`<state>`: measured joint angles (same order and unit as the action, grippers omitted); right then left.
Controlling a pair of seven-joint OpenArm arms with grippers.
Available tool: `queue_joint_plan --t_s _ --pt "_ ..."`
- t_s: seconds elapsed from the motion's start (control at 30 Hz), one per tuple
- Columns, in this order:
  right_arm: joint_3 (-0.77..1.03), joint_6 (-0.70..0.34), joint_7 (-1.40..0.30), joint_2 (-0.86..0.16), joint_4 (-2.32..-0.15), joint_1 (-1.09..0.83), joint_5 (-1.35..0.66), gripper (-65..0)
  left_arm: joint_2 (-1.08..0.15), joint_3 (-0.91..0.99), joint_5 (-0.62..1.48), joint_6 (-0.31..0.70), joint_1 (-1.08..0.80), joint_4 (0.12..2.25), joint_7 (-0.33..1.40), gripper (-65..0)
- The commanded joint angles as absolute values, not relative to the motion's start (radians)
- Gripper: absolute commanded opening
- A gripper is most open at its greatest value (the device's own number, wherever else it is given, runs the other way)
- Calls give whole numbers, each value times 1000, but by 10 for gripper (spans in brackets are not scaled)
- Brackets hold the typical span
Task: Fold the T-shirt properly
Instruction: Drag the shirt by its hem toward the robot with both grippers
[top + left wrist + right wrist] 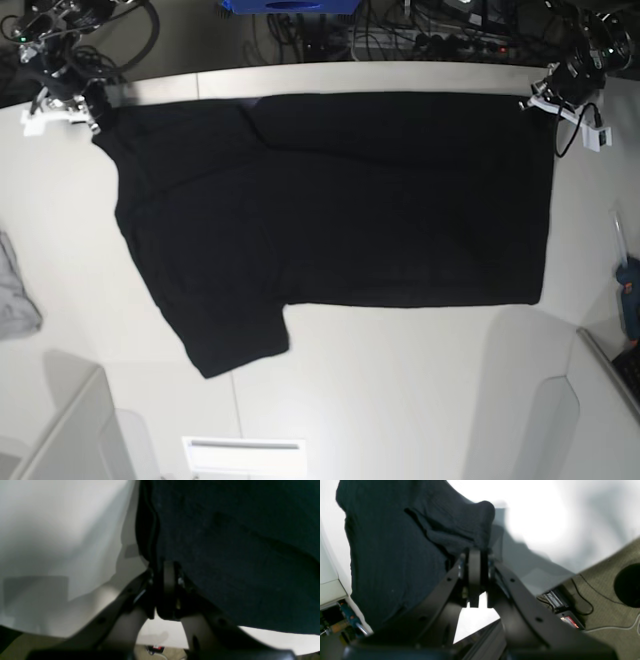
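The black T-shirt (340,200) was held up by its far edge over the white desk (400,400), plain side up, stretched long from one side of the desk to the other. Its far edge ran above the back of the desk, and that edge was held at both ends.

The left claw (160,585) was pressed together on the cloth at the far corner of the hem end (on the right side of the base view (548,98)). In its wrist view the dark cloth hung away from the claw, up and to the right, with a thick rolled edge going straight up from the jaws.

The right claw (477,580) was also pinching the shirt, at the sleeve and shoulder end (on the left in the base view (92,112)). In its wrist view the cloth bunched just past the jaws and spread to the left.

So the whole shirt lay toward the front of the desk from both claws. The long line between the two claws matched the long way of the shirt. Each arm was near its own end, and neither was closer to the middle. One short sleeve (235,340) stuck out toward the front. I think the next move would need both claws to draw the far edge a little further back and lower it together, keeping it tight, then let go.

A small grey cloth (15,295) sat at the left edge, well apart from the shirt.
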<state>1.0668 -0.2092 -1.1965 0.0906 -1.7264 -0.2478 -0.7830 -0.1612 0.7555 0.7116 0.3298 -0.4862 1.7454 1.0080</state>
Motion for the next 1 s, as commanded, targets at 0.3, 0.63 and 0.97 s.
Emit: queue_joint_plan --t_s 0.3,0.63,0.97 --pt "1070 -213 -1187 82 -1811 -292 -805 -650 -176 825 725 335 -539 1764 993 -650" --pt "1070 -214 -1187 84 -1808 -306 -805 -650 -174 822 723 335 -550 1764 993 -650" --pt "1070 -214 -1187 84 -1805 -318 -806 -650 -174 832 719 334 -552 1761 997 -650"
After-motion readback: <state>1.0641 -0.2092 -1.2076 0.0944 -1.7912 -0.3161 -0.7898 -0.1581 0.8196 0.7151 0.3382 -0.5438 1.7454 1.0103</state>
